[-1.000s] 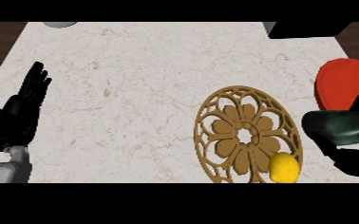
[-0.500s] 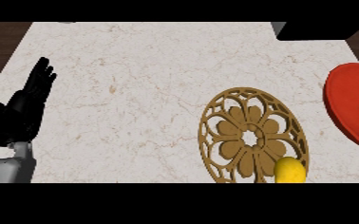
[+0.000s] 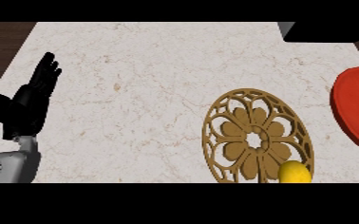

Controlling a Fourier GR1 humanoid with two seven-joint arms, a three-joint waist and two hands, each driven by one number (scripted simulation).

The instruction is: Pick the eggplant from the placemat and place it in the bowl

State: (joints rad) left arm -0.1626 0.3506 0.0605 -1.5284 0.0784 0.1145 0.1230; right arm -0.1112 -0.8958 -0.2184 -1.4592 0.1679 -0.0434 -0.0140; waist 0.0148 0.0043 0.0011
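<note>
Left hand (image 3: 32,102) open, fingers up, resting well left of the placemat (image 3: 237,130) | yellow item (image 3: 295,172) lying on the placemat's near right rim, untouched | red bowl (image 3: 347,105) right of the placemat, farther back, partly out of view

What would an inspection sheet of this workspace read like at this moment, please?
Surface: pale marble counter, with no spills or marks visible.
Job's things: the round brown openwork placemat lies flat. A yellow item sits on its lower right rim, cut off by the view's lower edge. The red bowl is at the right edge, partly out of view and apart from the placemat.
Clutter: a dark block at the upper right corner.
Hands: the left hand is open with fingers up, resting at the left edge. The right hand is not in view.
Cables: nothing seen.
Surroundings: dark wood beyond the counter's upper left corner.
</note>
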